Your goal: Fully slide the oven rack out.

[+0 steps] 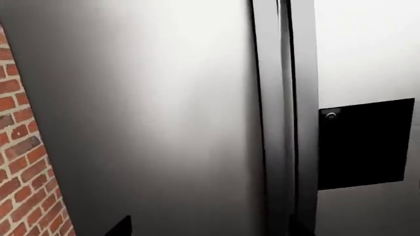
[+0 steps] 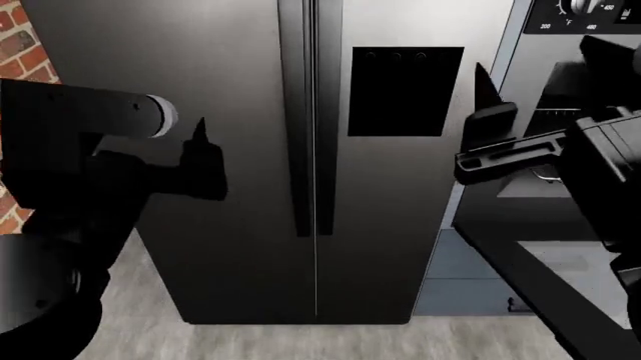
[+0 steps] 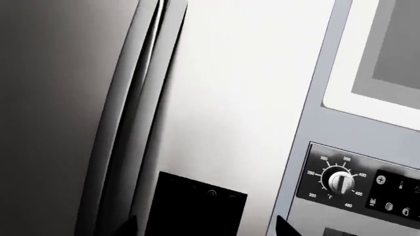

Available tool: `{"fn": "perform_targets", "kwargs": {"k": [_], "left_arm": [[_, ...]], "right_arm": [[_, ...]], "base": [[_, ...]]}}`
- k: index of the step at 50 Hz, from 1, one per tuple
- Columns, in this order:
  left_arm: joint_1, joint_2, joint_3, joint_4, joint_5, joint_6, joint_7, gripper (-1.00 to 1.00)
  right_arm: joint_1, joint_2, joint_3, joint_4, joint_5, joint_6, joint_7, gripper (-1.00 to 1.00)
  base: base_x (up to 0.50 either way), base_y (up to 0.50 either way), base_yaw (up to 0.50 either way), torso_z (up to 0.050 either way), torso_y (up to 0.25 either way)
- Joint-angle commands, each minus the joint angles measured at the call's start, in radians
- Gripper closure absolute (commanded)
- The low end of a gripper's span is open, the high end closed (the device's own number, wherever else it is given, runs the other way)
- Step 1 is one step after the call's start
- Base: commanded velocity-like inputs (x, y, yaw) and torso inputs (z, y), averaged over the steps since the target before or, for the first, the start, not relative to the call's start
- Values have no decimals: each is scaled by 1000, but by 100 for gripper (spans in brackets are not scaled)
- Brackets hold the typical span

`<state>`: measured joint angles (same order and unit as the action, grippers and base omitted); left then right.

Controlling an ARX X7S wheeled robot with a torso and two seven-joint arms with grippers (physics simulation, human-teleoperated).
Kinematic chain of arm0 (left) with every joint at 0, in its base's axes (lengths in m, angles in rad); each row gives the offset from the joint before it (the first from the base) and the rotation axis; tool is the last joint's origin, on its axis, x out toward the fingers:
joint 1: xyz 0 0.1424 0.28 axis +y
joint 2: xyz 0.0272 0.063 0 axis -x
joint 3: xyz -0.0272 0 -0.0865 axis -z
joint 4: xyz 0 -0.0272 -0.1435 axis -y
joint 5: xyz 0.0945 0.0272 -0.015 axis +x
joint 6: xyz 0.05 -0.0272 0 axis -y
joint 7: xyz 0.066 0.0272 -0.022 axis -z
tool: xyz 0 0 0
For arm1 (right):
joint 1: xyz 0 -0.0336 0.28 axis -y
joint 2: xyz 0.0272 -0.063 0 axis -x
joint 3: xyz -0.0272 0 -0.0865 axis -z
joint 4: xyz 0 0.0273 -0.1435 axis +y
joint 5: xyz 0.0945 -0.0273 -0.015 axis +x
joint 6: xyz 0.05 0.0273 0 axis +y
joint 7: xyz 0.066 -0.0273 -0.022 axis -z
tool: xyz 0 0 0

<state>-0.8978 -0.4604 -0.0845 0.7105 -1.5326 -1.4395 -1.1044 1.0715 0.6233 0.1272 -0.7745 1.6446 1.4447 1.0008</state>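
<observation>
Grippers raised before fridge (image 2: 251, 187), oven rack (image 2: 556, 120) barely visible beyond right gripper (image 2: 481, 124); left gripper (image 2: 200, 146) empty; how far either is open, cannot tell.

head looks down, wrists close — all share fridge (image 2: 251, 187)

The fridge (image 2: 240, 187) is brushed steel grey, shading from pale to near black, with a flat black dispenser panel (image 2: 406, 91) on its right door. A red brick wall (image 2: 20, 45) with pale mortar lines borders its left side. The oven surround (image 3: 315, 113) is blue-grey, its temperature knob (image 3: 341, 182) silver against a black panel with white numerals. The floor (image 2: 300, 341) is mottled grey. Both arms are black.
</observation>
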Motion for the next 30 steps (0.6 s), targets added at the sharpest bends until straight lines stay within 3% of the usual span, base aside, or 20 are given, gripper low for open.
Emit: {"fn": "perform_targets", "kwargs": {"k": [1, 14, 30], "left_arm": [[-251, -190, 76, -87, -445, 27, -298, -100], [-514, -273, 230, -189, -641, 147, -380, -100], [-517, -281, 254, -192, -644, 200, -369, -100]], "right_arm": [[214, 149, -101, 101, 326, -37, 205, -100], [421, 134, -244, 237, 350, -39, 193, -100], [493, 179, -350, 274, 401, -37, 223, -100]], "base": [[0, 0, 0, 0, 0], [0, -97, 0, 0, 0], [0, -480, 0, 0, 0]]}}
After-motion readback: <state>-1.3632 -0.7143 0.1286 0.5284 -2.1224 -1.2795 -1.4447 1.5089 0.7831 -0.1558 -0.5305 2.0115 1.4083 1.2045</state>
